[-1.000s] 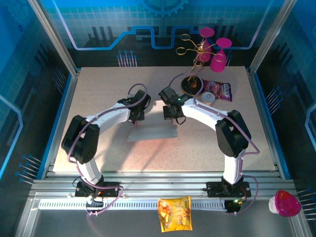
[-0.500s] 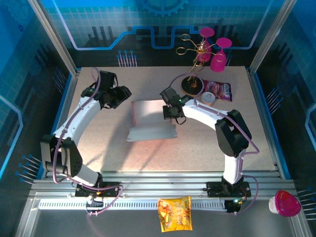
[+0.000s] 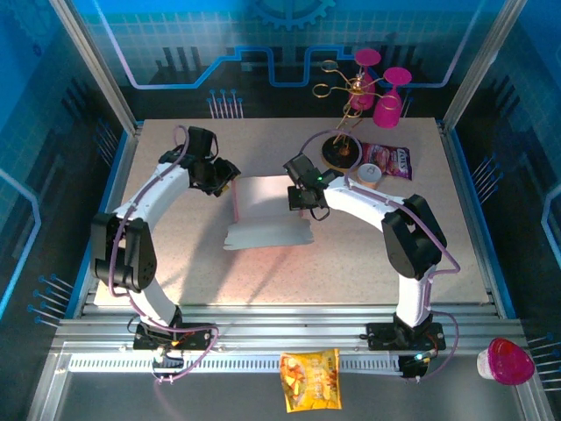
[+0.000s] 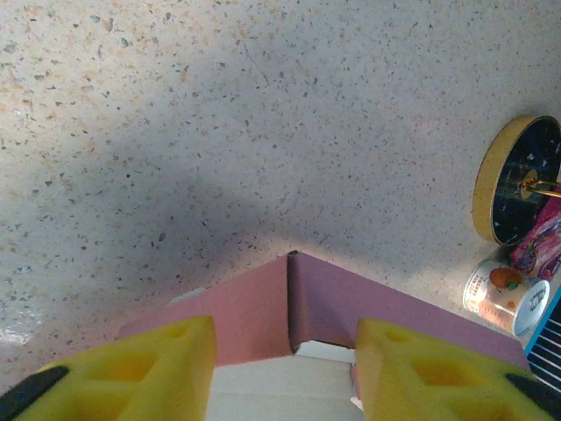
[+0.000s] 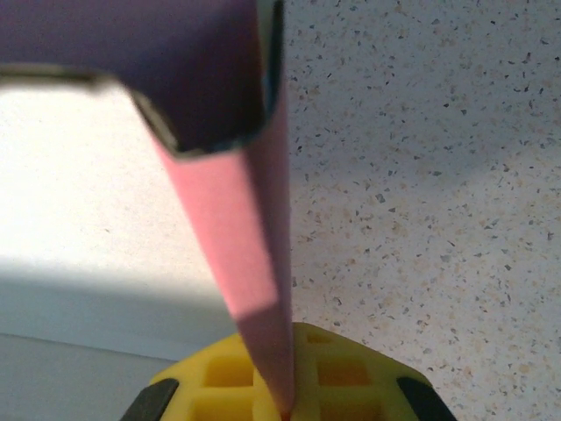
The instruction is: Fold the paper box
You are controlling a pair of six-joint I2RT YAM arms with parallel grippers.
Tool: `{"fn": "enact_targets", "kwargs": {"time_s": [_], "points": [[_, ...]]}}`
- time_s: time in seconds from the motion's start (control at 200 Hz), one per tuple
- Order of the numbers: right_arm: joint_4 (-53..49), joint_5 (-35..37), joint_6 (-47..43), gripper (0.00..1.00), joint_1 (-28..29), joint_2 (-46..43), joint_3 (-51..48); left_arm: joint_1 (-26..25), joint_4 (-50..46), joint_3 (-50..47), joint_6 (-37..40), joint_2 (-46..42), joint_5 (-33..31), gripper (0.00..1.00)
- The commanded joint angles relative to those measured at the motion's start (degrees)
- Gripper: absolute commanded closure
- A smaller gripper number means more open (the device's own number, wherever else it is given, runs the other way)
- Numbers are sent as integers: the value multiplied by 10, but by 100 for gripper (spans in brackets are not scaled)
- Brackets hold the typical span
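Speckled beige stone-look table (image 3: 351,263) inside a blue-lit enclosure (image 3: 175,44) with circuit-style graphics on the back wall and a metal rail (image 3: 105,361) along the near edge; the paper box (image 3: 263,210) sits about mid-table between the two arms, half formed, with a pale flat panel toward the near side and pink walls standing up at the back; right gripper (image 3: 305,200) is at the box's right wall, and in the right wrist view it's clenched on that thin pink wall, which runs straight down into the yellow pads (image 5: 342,377); left gripper (image 3: 230,182) is at the box's far-left corner with its jaws spread wide, and in the left wrist view its yellow fingers (image 4: 149,368) sit either side of the corner crease; can't tell whether they actually touch the cardboard; counting the other stuff: one gold wire stand (image 3: 337,88) on a round black base at the back right, two magenta goblets (image 3: 388,98) hanging upside down on it, one small can (image 3: 370,175) just beside the base, one pink printed snack bag (image 3: 390,160) next to the can; off the table on the near rail there's one orange snack bag (image 3: 309,379), and one pink and white container (image 3: 506,361) sits at the near right corner; too small to tell what that one is.
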Motion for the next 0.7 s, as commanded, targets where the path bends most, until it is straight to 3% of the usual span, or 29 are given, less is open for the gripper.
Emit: {"fn": "enact_targets", "kwargs": {"time_s": [0.0,0.215,0.305,0.475,0.695], "points": [[13,-5,1,100,-6,-15,-9,0,15,-17,-15,2,16,61],[17,-4,4,100,-6,-14,-11,0,37,-50,-21,-8,14,94],[16,0,6,100,-6,-13,-9,0,39,-58,-19,-11,14,98],[28,4,7,100,-6,-17,-20,1,28,-65,-7,-19,9,95],[95,5,3,100,-6,-38,-71,0,0,-50,15,-73,-29,64]]}}
